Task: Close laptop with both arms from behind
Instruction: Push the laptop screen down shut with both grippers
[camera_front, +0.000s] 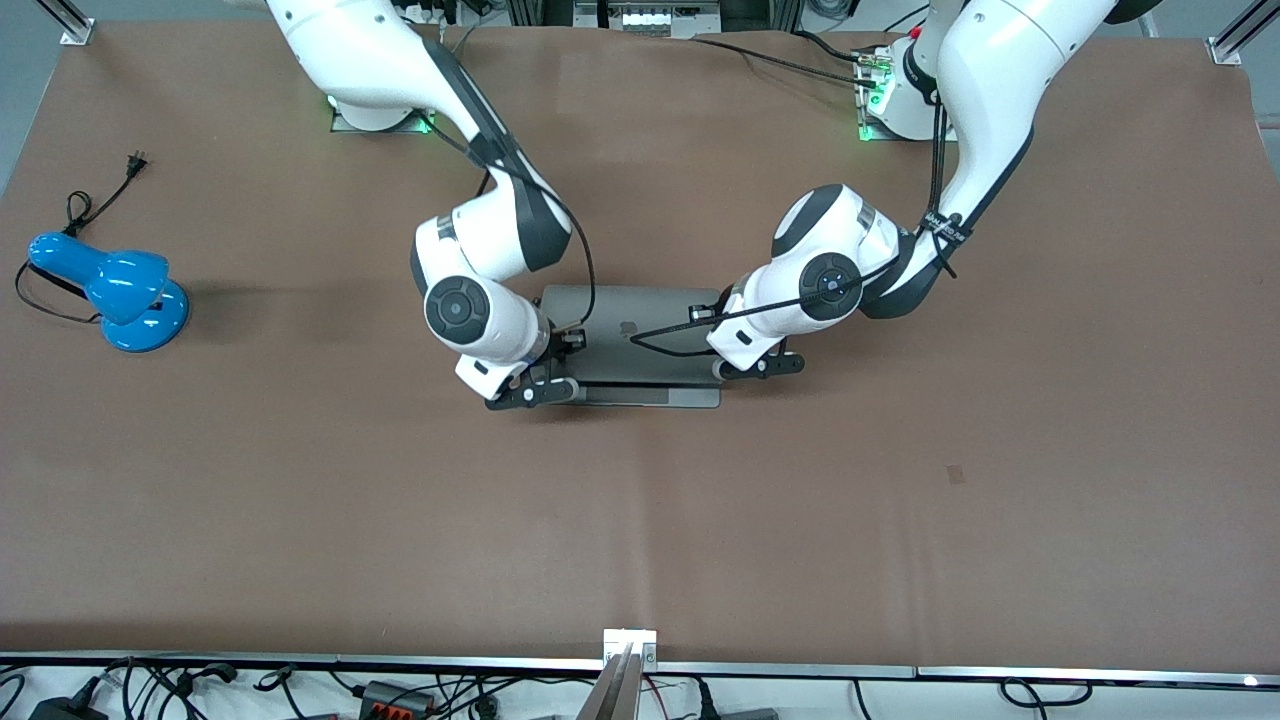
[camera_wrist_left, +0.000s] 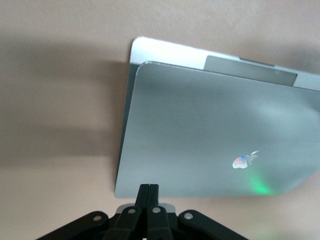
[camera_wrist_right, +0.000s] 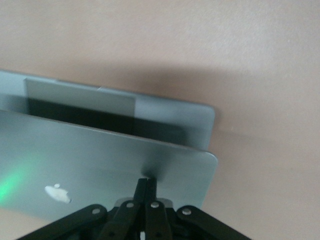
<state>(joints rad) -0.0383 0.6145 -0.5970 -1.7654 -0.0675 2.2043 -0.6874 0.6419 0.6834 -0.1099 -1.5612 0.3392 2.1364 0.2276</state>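
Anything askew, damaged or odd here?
Nothing stands out. The laptop lies square, its lid partly lowered, the left gripper and right gripper shut, only the right one against the lid. A blue desk lamp sits unplugged toward the right arm's end.

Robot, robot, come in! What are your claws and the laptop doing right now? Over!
Left claw and right claw shut, only the right one pressing the laptop lid. Lid partly down, not closed. Nothing in the way.

Only an apple logo (camera_wrist_left: 244, 160) on the laptop (camera_wrist_left: 210, 135) lid

Bright even overhead light, soft shadows (wrist views blurred, green glare).
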